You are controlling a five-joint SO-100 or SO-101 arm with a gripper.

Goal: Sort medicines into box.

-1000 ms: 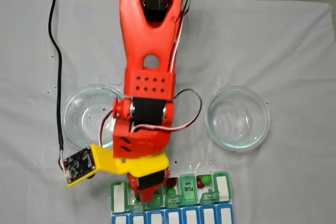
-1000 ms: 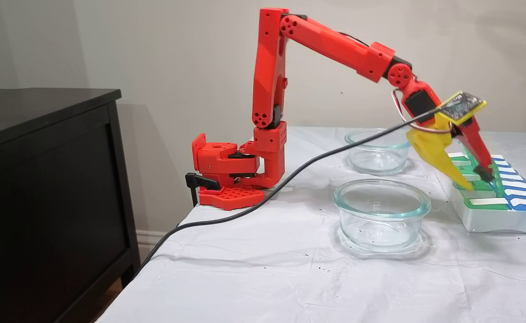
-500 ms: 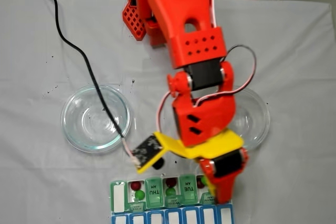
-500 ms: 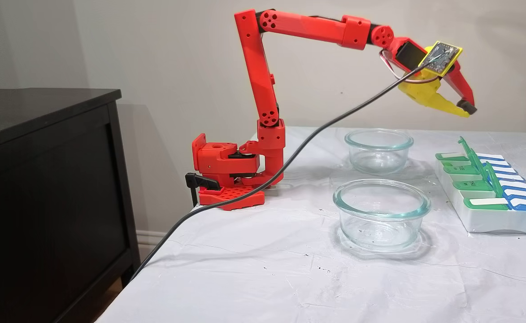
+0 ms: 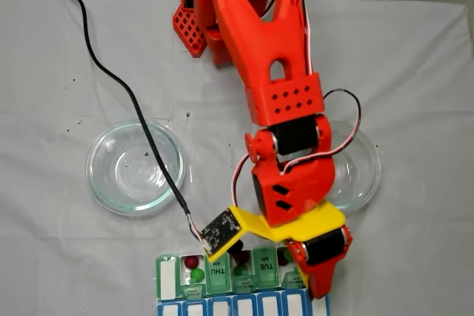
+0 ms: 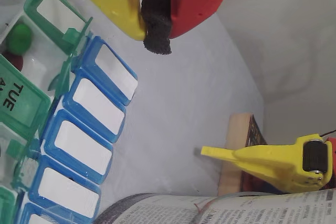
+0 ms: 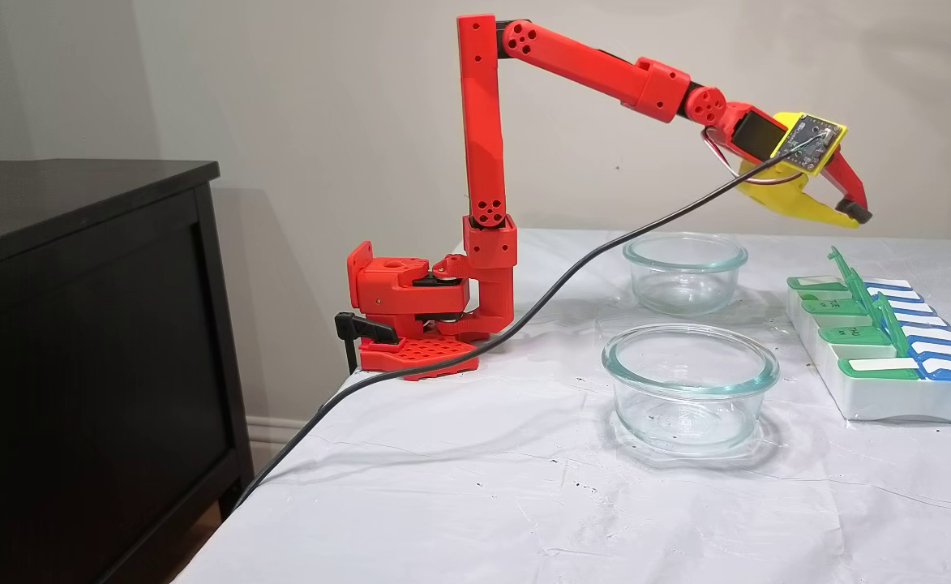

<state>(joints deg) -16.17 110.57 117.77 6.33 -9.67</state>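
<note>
The box (image 5: 168,280) lies at the table's near edge in a fixed view, with green lids raised and a blue row (image 6: 84,148) in front. Its open cells hold medicines: a red ball (image 5: 192,261) beside a green ball (image 5: 197,274), and another red (image 5: 241,258) one cell over. The wrist view has a green ball (image 6: 20,35) touching a red one (image 6: 13,59). My gripper (image 5: 318,290) hangs over the box's right end, well above it (image 7: 852,217). Its yellow and red fingers are shut (image 6: 156,24) on their black foam pad, holding nothing.
Two clear glass dishes (image 5: 135,168) (image 5: 359,172) stand between the arm's base and the box; the arm covers part of the right one. A black cable (image 5: 118,86) trails over the left dish. In the wrist view, a yellow handle (image 6: 278,163) and printed paper (image 6: 226,213) lie beyond the box.
My gripper rose out of the box's left cells, swung right, and now reaches slightly lower and farther out over the box's right end. The balls stay in the cells.
</note>
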